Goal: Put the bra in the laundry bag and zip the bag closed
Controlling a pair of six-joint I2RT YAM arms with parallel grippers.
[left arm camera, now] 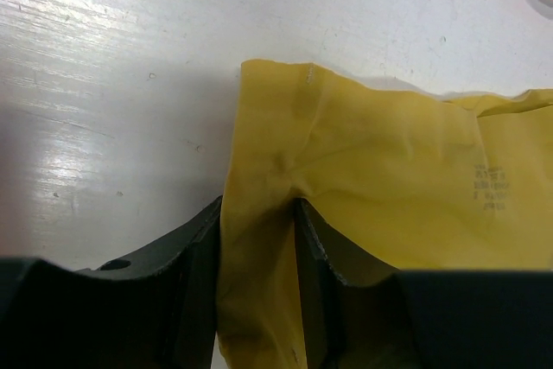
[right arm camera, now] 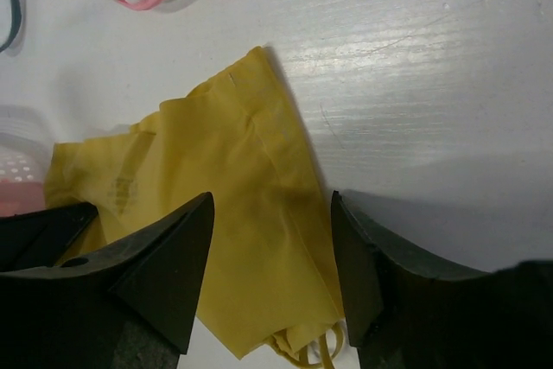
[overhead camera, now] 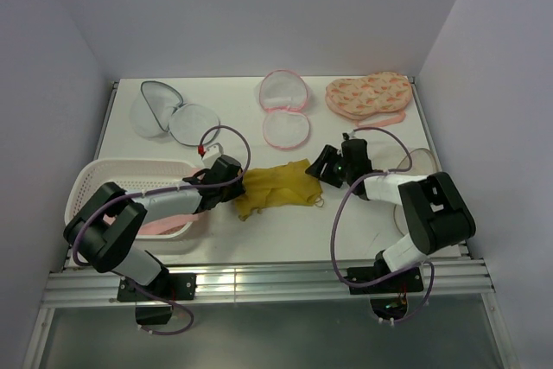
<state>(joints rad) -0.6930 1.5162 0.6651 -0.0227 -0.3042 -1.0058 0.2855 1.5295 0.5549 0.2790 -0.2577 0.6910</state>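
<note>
**A:** Bra (overhead camera: 276, 187): yellow, crumpled flat on the table (overhead camera: 285, 235), mid-field. Its long axis runs left to right, one end toward each arm.

**B:** Jaws?

**A:** Left gripper (overhead camera: 232, 181) is part open around the bra's left end. Its wrist view shows cloth loose between the fingers (left arm camera: 194, 257). Right gripper (overhead camera: 321, 166) is spread wide over the right end, with cloth lying in the gap and nothing squeezed.

**B:** And the laundry bag?

**A:** Laundry bag (overhead camera: 192, 123), grey rim, lies open as two mesh domes at the far left. It is well apart from the bra, farther out and leftward of the left jaws. I judge the left arm the nearer one.

**B:** So the carry goes out and to the left?

**A:** Likely. Both grippers probably need to close first if both ends are to lift together. One caution: the pink-rimmed bag (overhead camera: 285, 110) sits far centre, nearer the bra than the grey one. It's the wrong target.
</note>
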